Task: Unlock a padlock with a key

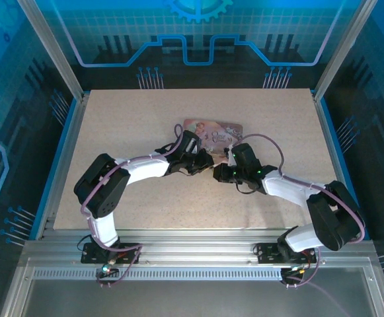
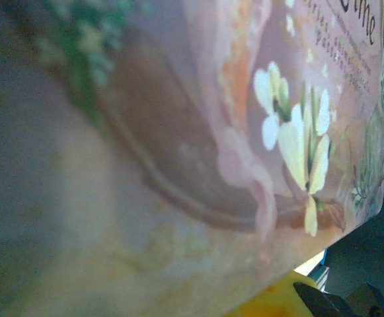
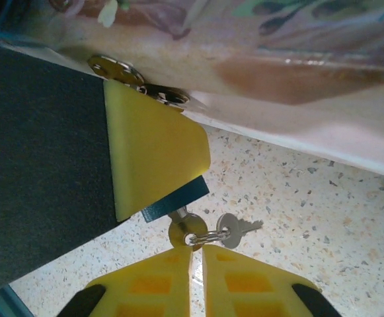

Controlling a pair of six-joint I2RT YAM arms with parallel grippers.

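The padlock [image 3: 176,199] is a small dark block poking out from under the yellow pad [image 3: 153,150] of my left gripper [image 1: 202,162], which is shut on it beside the pink box [image 1: 215,133]. The key [image 3: 184,231] sticks out of the padlock's bottom, its round head at the tips of my right gripper [image 3: 197,254]. Those fingers stand almost together, and bare table shows through the slit between them. A second key [image 3: 236,227] hangs from the ring. In the top view my right gripper [image 1: 219,174] meets the left one at mid-table.
The pink picture-printed box [image 2: 178,132] lies close behind both grippers, and its edge carries small brass hasp plates [image 3: 115,68]. The speckled table [image 1: 139,119] is bounded by a metal frame with blue walls. Both arms arch in from the near edge.
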